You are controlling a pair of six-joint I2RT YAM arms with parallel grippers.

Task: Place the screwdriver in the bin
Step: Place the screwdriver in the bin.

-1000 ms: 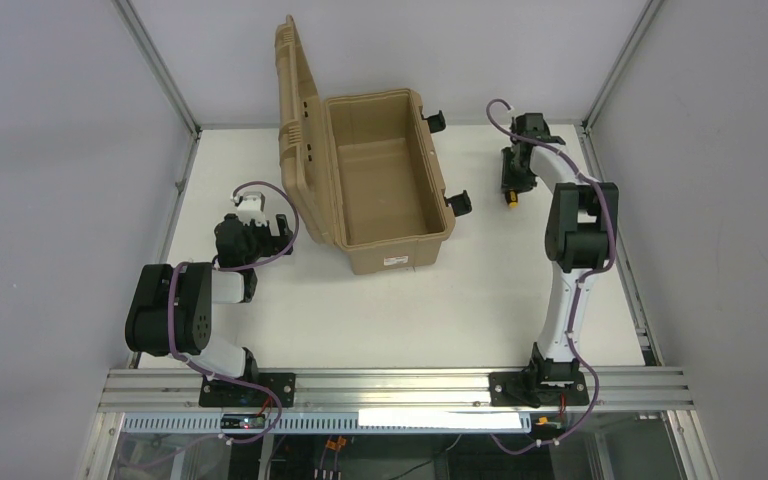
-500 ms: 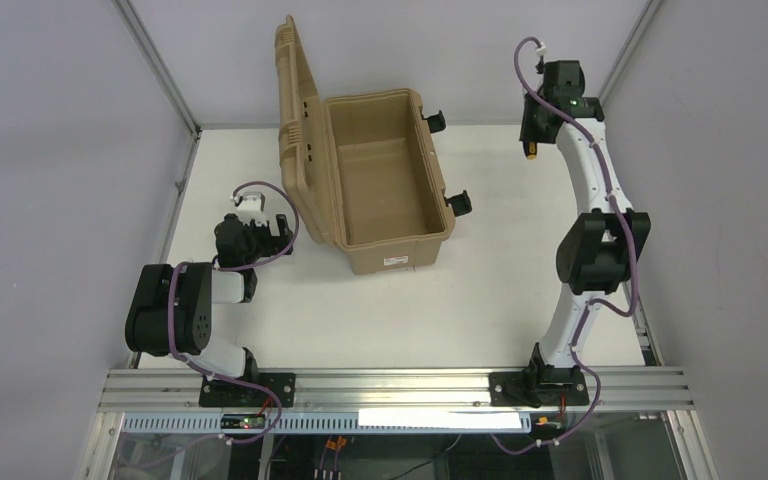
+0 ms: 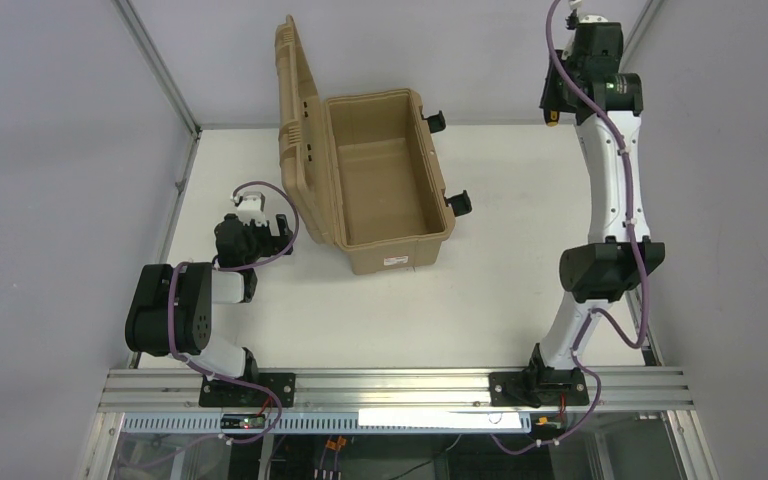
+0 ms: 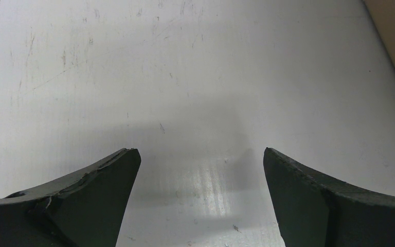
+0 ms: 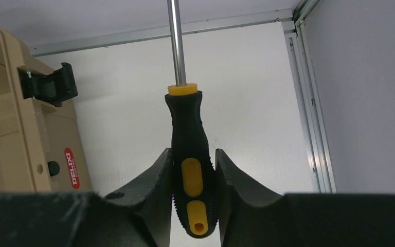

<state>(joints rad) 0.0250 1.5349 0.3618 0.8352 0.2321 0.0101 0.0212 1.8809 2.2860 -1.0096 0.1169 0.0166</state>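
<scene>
Bin (image 3: 400, 256): standing on the table (image 3: 480, 300) with its lid (image 3: 295, 110) swung up at the left side; only its tan floor and walls are showing from above; black latches (image 3: 458, 203) are hanging off the right wall.
Screwdriver (image 5: 187, 128): riding in the air over the far right corner of the table, well apart from the bin.
Long axis: running in line with the fingers; the metal shaft is pointing away from the wrist and leaving the top of the wrist view, the butt end facing the camera.
Right hand (image 5: 192, 152): clamping the black-and-yellow handle between both fingers.
Left hand (image 4: 200, 154): hovering over bare table beside the bin, fingers spread wide, gripping nothing.
</scene>
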